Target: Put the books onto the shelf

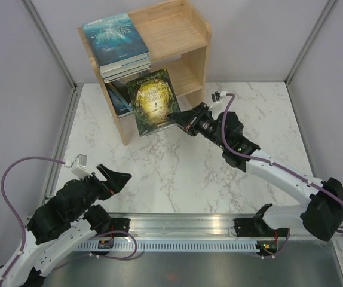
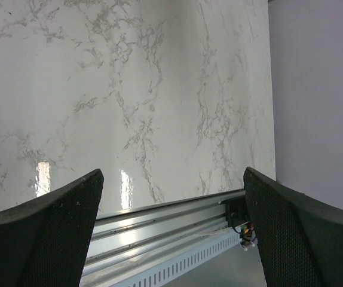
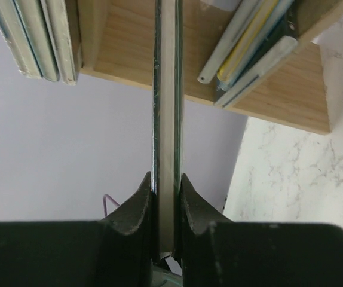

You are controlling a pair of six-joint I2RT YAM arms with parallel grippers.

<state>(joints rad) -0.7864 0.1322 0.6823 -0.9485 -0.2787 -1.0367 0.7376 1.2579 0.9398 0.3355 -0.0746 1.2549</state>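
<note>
r arm (image 1: 261, 161) reaches from its base at the near r corner, stretched fwd and to the l high over the marble counter (image 1: 177, 173), elbow section near flat, wrist aimed at the shelf (image 1: 171, 27). r jaws are clenched on the green-gold book (image 1: 152, 101), gripping it at its r edge near the bottom corner. in the r wrist view that book (image 3: 167, 89) shows edge-on, running straight up from between the two dark pads, both pressed on its covers. the book is held roughly flat, cover toward the overhead cam, just in front of the shelf's lower tier; its bottom edge is clear of the counter.

l arm (image 1: 64, 209) sits folded back by its base at the near l, wrist raised, pointing fwd and to the r above the counter near the metal rail (image 1: 177, 224). l jaws are spread wide, nothing between them.

a stack of books (image 1: 115, 39), teal cover uppermost, lies flat on the l part of the shelf's upper board. more books (image 1: 119, 95) lean in the lower tier's l side, behind the held one.
</note>
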